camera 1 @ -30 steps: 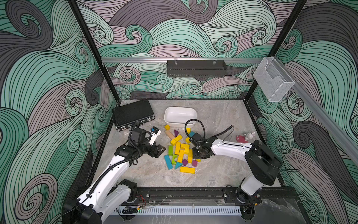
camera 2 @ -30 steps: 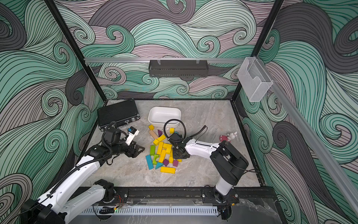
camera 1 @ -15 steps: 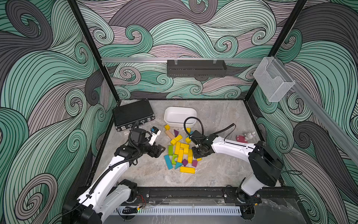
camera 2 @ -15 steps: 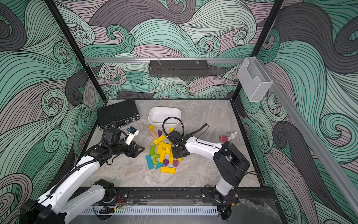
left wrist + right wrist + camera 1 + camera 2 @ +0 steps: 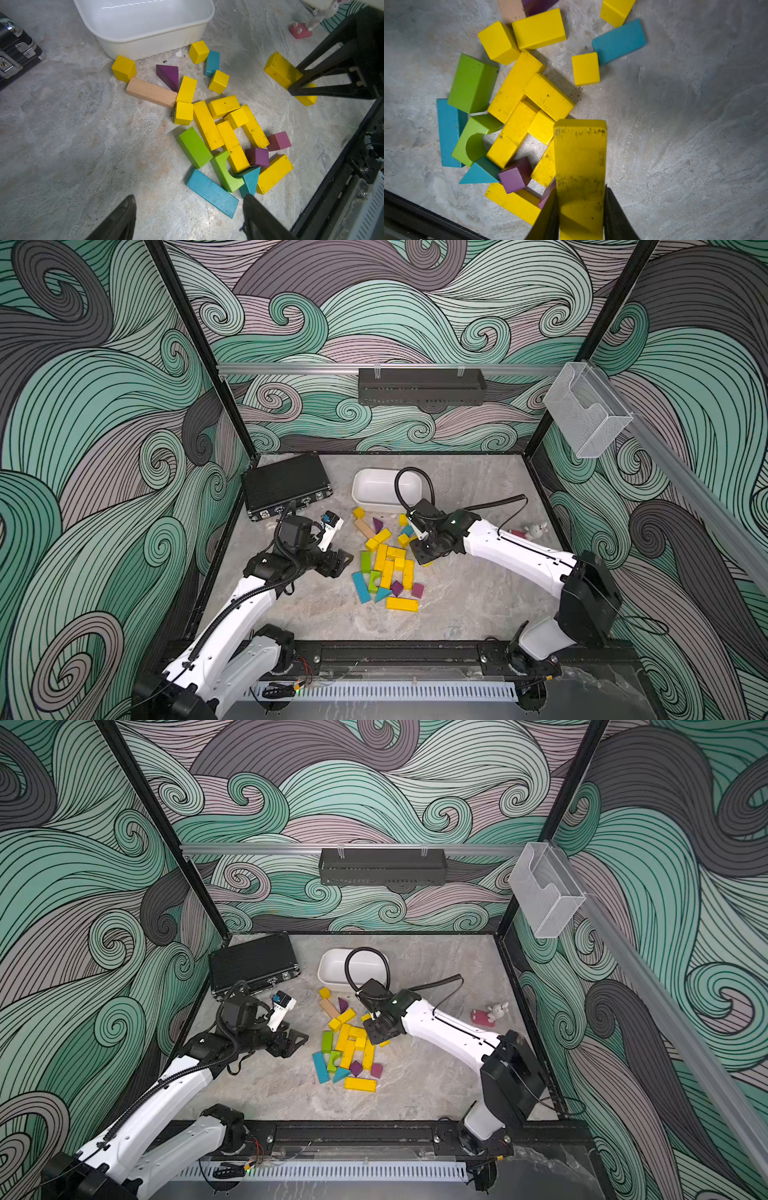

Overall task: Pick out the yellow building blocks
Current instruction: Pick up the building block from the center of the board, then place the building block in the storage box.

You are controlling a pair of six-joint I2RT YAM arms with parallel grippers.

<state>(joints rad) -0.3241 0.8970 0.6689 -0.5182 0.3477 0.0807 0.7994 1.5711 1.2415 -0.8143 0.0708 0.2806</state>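
Marble table (image 5: 478,605), with white tub (image 5: 374,506) toward the far side: open floor lies right of and nearer than the yellow building blocks (image 5: 382,558), grouped mid-table just before the tub, most long bars running near-to-far, one crosswise at the near edge. Right gripper (image 5: 580,218), at the group's right edge, clamps a yellow bar (image 5: 580,158) crosswise to its fingers; left gripper (image 5: 189,204), left of the group, has jaws apart.
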